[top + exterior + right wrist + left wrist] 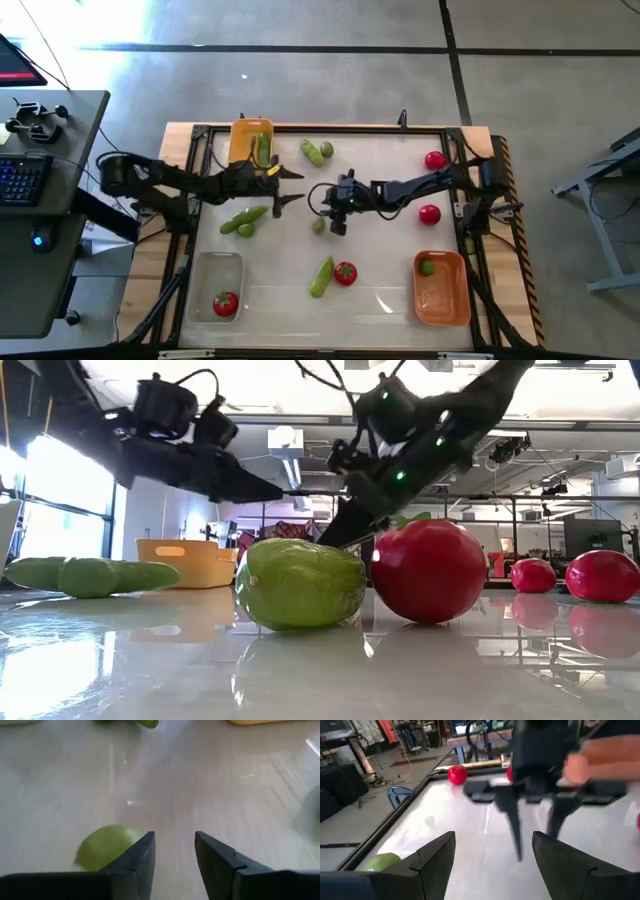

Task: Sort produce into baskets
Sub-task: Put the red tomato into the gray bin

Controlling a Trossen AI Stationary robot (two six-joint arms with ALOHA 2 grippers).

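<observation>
done: yellow basket (236, 137) at the far left corner holds one cucumber (263, 148); clear basket (204, 271) at the near left has one tomato (225, 303); orange basket (452, 300) at the near right has one lime (427, 266). I'd call it barely started.
left: cucumber-and-lime cluster (243, 220) left of centre, cucumber and lime (318, 151) at the far edge, cucumber (322, 276) touching a tomato (345, 273) near the front middle, two tomatoes (434, 160) on the right side, one loose lime (319, 225) at centre.
right gripper (337, 222): over table centre, just beside the loose lime. In my wrist view the lime (106, 852) sits outside one finger, not between them. Fingers narrowly apart, nothing in them.
left gripper (290, 186): hanging above the table beside the yellow basket, fingers spread, empty.
room: the two grippers are near each other mid-table; I'd keep left parked while right works.
edges: raised frame rail (330, 129) all round; far cucumber and lime sit close to it, tight approach there. Centre surface is mostly free.
</observation>
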